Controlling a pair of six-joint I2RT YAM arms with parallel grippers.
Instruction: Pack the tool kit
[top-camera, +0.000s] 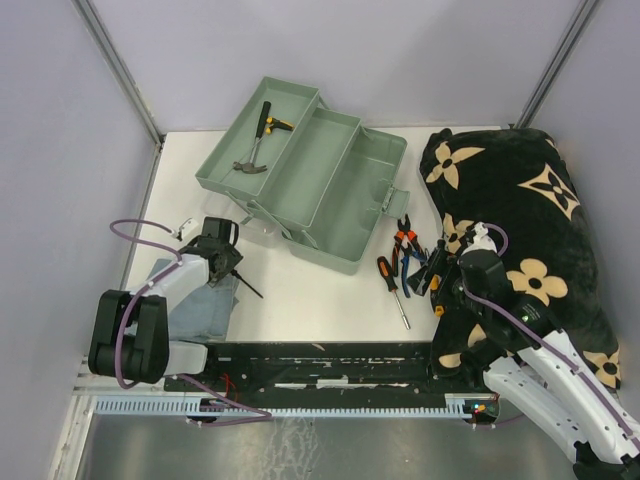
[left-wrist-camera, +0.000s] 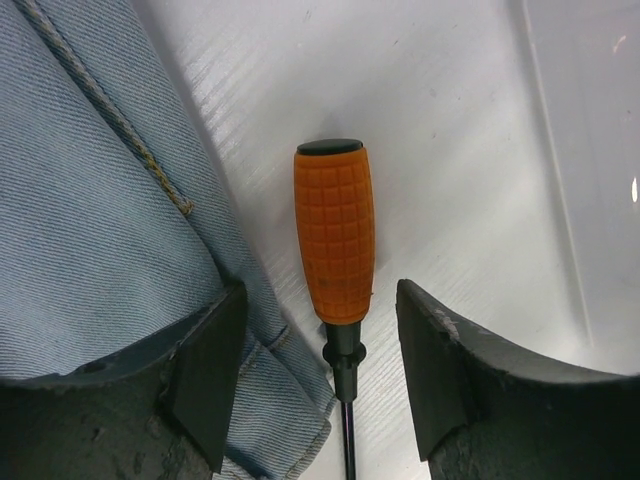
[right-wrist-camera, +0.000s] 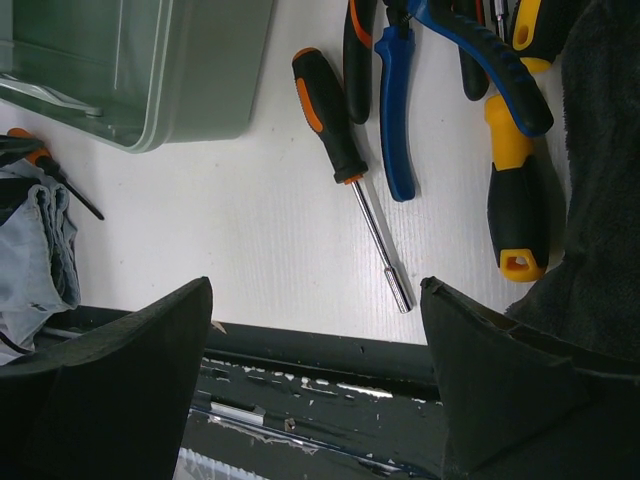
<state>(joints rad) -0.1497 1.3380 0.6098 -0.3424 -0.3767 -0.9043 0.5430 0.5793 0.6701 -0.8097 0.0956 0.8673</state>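
The pale green toolbox (top-camera: 340, 200) stands open at the back, its trays folded out; it also shows in the right wrist view (right-wrist-camera: 150, 70). A small hammer (top-camera: 254, 145) lies in its far tray. My left gripper (top-camera: 222, 256) is open, its jaws standing either side of an orange-handled screwdriver (left-wrist-camera: 333, 235) that lies on the table, clear of both fingers (left-wrist-camera: 205, 370). My right gripper (right-wrist-camera: 315, 300) is open and empty above the table's near edge. Just beyond it lie a black-and-orange screwdriver (right-wrist-camera: 330, 115), blue-handled pliers (right-wrist-camera: 400, 120) and a yellow-and-black tool (right-wrist-camera: 515, 200).
A folded grey-blue denim cloth (left-wrist-camera: 90, 200) lies against the left finger and beside the screwdriver. The black blanket with beige flowers (top-camera: 540, 230) fills the right side, next to the loose tools (top-camera: 405, 255). A black rail (top-camera: 320, 360) runs along the near edge.
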